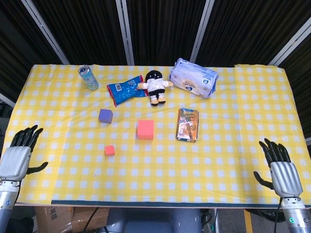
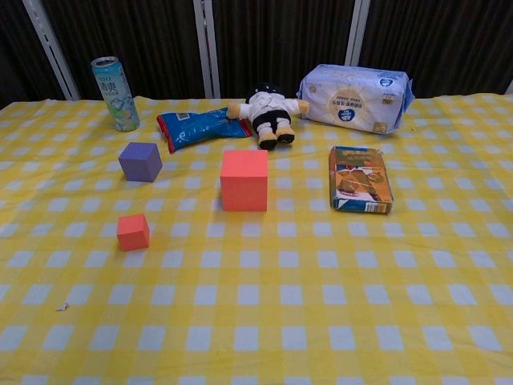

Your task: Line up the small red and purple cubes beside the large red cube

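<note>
The large red cube (image 1: 145,129) (image 2: 244,180) stands near the middle of the yellow checked table. A small purple cube (image 1: 105,115) (image 2: 140,161) sits to its left and a little farther back. Nearer the front lies the small red cube (image 1: 110,150) (image 2: 133,232), left of the large one. My left hand (image 1: 18,157) hovers open at the table's front left edge, far from all cubes. At the front right corner my right hand (image 1: 281,171) is open too, holding nothing. Neither hand shows in the chest view.
Along the back stand a drink can (image 1: 88,77) (image 2: 115,82), a blue snack bag (image 1: 124,90) (image 2: 200,126), a doll (image 1: 155,86) (image 2: 268,111) and a tissue pack (image 1: 194,83) (image 2: 355,96). A small box (image 1: 187,124) (image 2: 359,180) lies right of the large red cube.
</note>
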Tool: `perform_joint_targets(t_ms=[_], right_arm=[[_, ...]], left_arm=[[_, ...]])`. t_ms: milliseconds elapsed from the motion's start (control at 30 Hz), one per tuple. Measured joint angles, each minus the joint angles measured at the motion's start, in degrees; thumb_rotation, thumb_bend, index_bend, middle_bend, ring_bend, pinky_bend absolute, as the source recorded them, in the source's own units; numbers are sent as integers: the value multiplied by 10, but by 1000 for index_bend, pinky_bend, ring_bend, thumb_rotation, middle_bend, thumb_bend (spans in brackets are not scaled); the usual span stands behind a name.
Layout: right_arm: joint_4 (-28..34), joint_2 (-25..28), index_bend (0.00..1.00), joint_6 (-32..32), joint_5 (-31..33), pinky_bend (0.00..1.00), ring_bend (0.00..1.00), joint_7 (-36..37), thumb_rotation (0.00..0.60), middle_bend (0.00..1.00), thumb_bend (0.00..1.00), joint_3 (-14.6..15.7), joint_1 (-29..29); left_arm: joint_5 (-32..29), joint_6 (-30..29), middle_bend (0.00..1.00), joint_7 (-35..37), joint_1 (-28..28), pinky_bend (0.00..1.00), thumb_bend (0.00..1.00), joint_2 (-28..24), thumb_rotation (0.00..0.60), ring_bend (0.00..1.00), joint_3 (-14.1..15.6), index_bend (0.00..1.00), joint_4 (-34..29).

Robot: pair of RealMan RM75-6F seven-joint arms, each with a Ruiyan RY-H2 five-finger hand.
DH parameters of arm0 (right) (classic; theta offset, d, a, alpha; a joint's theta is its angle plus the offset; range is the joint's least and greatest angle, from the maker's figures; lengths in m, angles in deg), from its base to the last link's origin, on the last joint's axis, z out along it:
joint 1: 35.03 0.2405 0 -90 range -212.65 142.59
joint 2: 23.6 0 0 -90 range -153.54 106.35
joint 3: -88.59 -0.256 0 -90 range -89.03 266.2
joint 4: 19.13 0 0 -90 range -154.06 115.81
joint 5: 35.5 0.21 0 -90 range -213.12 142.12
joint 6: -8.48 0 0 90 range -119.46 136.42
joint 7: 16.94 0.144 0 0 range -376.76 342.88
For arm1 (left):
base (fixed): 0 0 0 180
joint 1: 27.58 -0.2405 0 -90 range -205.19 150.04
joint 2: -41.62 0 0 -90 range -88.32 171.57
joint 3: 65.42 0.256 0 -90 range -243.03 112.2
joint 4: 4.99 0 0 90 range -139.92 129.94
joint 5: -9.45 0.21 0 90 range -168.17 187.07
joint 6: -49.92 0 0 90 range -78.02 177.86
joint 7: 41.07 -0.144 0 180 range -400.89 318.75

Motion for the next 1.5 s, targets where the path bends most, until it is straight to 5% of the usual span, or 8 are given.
perform_joint_targets(t_ms=[267,600,1000,1500], right_arm=[[9,11,0,-22,11,0,0,25,600,0,344,3,5],[18,20,0,-41,25,0,0,48,600,0,345,1,11],[23,25,0,-53,39,0,0,66,600,0,344,-4,15],[23,25,0,-52,39,0,0,68,600,0,345,-5,16]], left_arm=[[-195,111,0,-104,124,0,228,39,600,0,-77,133,10],[-407,212,0,-242,296,0,256,143,600,0,-128,212,159],[-495,294,0,-283,409,0,257,256,600,0,-124,248,341],[-527,351,0,-290,463,0,274,303,600,0,-92,268,417]])
